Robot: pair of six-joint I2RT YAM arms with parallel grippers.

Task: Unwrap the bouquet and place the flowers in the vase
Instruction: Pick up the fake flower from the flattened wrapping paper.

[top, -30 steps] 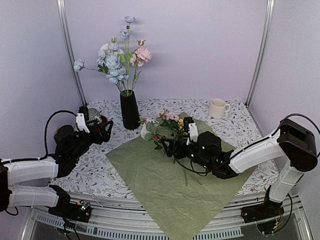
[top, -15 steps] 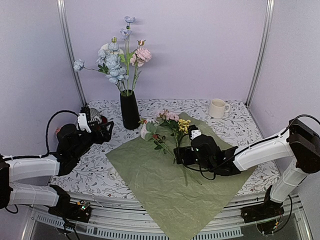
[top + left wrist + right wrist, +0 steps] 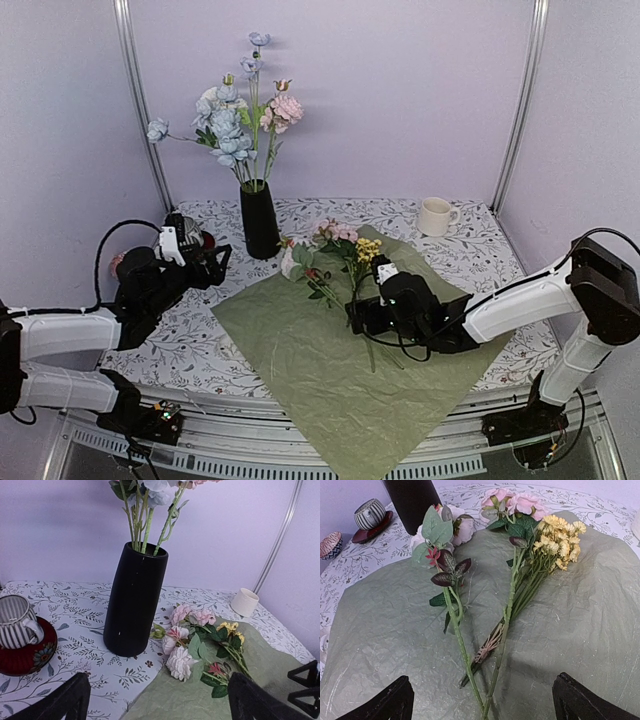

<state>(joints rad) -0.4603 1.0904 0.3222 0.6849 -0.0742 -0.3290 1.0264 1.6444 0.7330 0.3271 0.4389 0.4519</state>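
The bouquet's wrap lies spread flat as an olive-green sheet [image 3: 330, 370] [image 3: 580, 630] [image 3: 200, 700]. Loose flowers [image 3: 335, 250] [image 3: 200, 635] [image 3: 512, 575] lie on it, pink, white and yellow heads toward the vase, stems toward me. The black vase [image 3: 260, 220] [image 3: 135, 600] [image 3: 412, 497] stands upright left of them and holds several blue and pink blooms [image 3: 235, 120]. My right gripper [image 3: 358, 312] [image 3: 481, 692] hangs open low over the stem ends, which run between its fingers untouched. My left gripper [image 3: 208, 258] [image 3: 157, 692] is open, left of the vase, holding nothing.
A striped cup on a red saucer [image 3: 17, 627] [image 3: 370, 514] sits by my left gripper. A small patterned bowl [image 3: 330, 544] lies farther left. A white mug [image 3: 435, 215] [image 3: 246, 601] stands at the back right. A frayed tie scrap [image 3: 490, 645] lies among the stems.
My right gripper has drawn back from over the leaves toward the stem ends, still open. The left arm has shifted only slightly.
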